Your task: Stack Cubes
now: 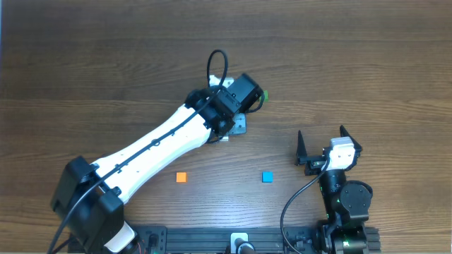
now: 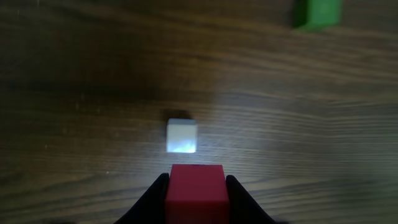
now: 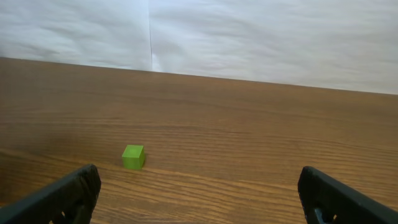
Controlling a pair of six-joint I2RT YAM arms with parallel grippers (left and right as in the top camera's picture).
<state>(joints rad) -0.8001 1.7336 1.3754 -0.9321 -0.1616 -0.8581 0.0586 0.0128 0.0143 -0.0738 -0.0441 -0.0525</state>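
Observation:
My left gripper [image 2: 196,200] is shut on a red cube [image 2: 195,186], holding it above the table. A white cube [image 2: 181,135] rests on the wood just ahead of the red one, and a green cube [image 2: 317,12] lies farther off. From above, the left gripper [image 1: 236,125] is near the table's middle, with the green cube [image 1: 263,97] peeking out beside the wrist. An orange cube [image 1: 181,177] and a blue cube [image 1: 267,176] sit near the front edge. My right gripper [image 1: 323,144] stands open at the right, holding nothing. Its wrist view has the green cube [image 3: 133,157] far ahead.
The wooden table [image 1: 106,63] stretches bare to the back and left. A white wall [image 3: 249,37] rises behind the far edge. The left arm [image 1: 152,152] lies diagonally across the left half.

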